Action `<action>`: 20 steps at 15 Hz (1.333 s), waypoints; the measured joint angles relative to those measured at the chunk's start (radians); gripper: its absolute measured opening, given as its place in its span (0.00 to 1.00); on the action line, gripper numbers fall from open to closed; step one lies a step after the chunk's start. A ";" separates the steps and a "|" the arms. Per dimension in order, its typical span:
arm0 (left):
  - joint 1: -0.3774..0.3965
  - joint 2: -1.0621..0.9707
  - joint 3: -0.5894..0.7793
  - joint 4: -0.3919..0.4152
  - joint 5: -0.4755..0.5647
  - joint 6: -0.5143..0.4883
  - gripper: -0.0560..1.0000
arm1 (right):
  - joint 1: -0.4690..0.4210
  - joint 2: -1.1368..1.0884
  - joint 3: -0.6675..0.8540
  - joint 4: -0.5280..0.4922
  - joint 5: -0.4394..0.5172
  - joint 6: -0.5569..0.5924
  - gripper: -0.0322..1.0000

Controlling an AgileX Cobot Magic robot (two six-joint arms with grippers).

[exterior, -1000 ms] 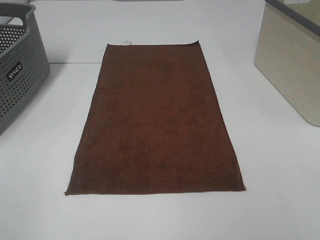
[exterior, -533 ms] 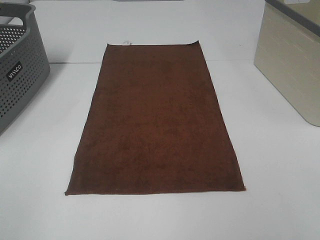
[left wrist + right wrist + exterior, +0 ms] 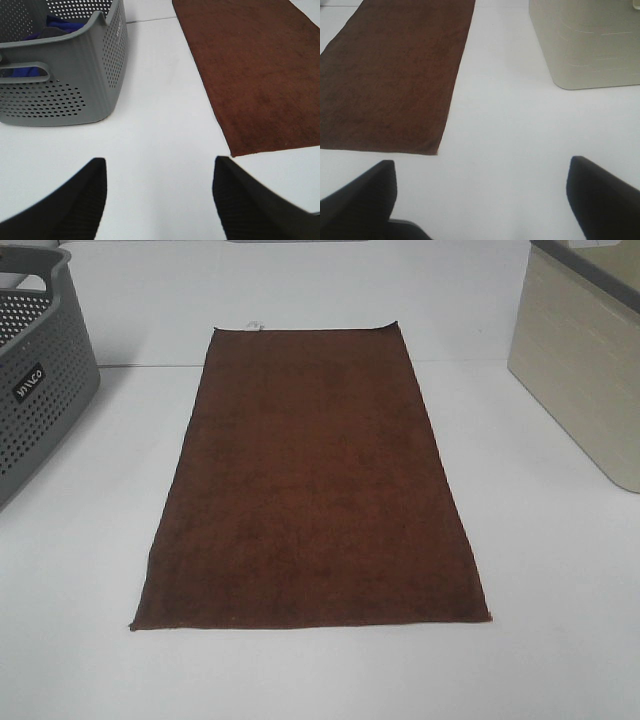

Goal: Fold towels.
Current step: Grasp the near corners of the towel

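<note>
From the high camera, the towel [image 3: 310,480] lies flat and unfolded in the middle of the white table [image 3: 560,590]. Its long axis runs near to far, and the small white tag [image 3: 253,325] sits at the far short edge. Neither arm shows in this view. A grey perforated basket [image 3: 40,380] stands at the far left and a beige bin [image 3: 580,370] at the far right, both clear of the cloth. In the left wrist view, the left gripper [image 3: 159,167] hangs with its fingers partly open and nothing between them, over bare table. The towel's near left corner lies ahead of it and to the right, close but not touching. The basket, ahead and to the left, holds some blue cloth [image 3: 55,22]. In the right wrist view, the right gripper [image 3: 480,170] is spread and likewise empty. The near right corner lies ahead and to its left, apart from the fingers, and the bin's inside cannot be seen. Each arm looks about equally close to its own near corner, so a lengthwise fold likely starts with both taking the near short edge and carrying it toward the tagged edge.
</note>
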 joint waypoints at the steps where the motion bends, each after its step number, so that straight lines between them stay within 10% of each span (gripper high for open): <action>1: 0.000 0.000 0.000 0.000 0.000 0.000 0.62 | 0.000 0.000 0.000 0.000 0.000 0.000 0.87; 20: 0.000 0.000 0.000 0.000 0.000 0.000 0.62 | 0.000 0.000 0.000 0.000 0.000 0.000 0.87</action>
